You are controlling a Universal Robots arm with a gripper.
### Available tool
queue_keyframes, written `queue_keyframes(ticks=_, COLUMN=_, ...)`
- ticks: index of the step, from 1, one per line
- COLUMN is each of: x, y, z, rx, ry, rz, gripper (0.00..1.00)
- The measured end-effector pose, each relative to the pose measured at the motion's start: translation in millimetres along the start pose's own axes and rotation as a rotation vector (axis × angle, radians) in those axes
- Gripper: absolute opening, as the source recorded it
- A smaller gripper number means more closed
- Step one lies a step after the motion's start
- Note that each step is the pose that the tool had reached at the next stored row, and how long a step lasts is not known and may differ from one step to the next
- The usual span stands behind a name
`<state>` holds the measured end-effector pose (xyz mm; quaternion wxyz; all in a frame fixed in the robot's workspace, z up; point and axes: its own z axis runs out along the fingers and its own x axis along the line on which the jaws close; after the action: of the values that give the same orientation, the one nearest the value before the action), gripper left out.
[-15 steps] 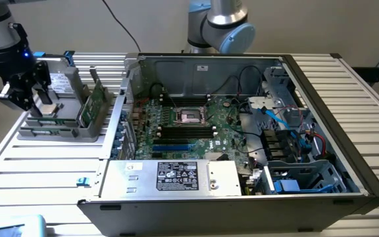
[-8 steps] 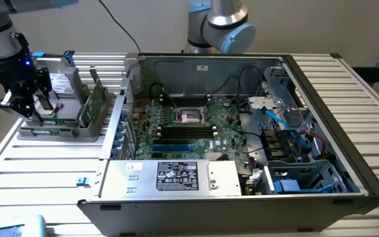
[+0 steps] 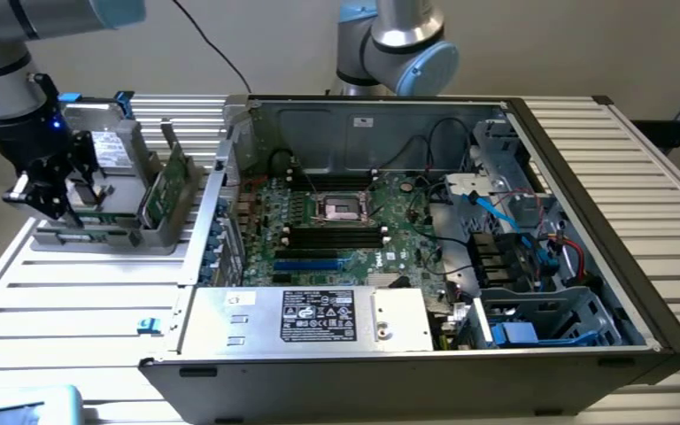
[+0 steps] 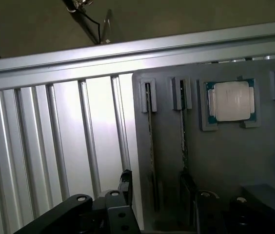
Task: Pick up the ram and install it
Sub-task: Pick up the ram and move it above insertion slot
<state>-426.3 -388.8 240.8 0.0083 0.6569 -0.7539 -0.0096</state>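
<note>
The ram is a narrow green stick standing on edge in a grey holder tray on the exterior view's left. In the wrist view, two thin sticks stand edge-on in the holder's slots; one ram runs down between my fingers and the other stick ends by one dark fingertip. My gripper hangs open just above the holder with nothing in it. The green motherboard lies in the open computer case, its dark memory slots below the processor socket.
A processor chip sits in a pocket of the holder. A grey drive stands at the holder's back. The case has cables, a power supply and tall walls. A second arm stands behind it. Ribbed table slats border the holder.
</note>
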Motion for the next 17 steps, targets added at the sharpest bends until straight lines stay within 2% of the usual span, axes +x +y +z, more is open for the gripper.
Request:
queue_keyframes(ticks=14, x=1.1, y=0.7, z=25.4, rx=-0.0002, ry=-0.0001, rz=0.000, gripper=0.51)
queue_keyframes(ticks=17, x=1.3, y=1.4, z=27.8, rx=0.0000, ry=-0.0004, rz=0.000, gripper=0.51)
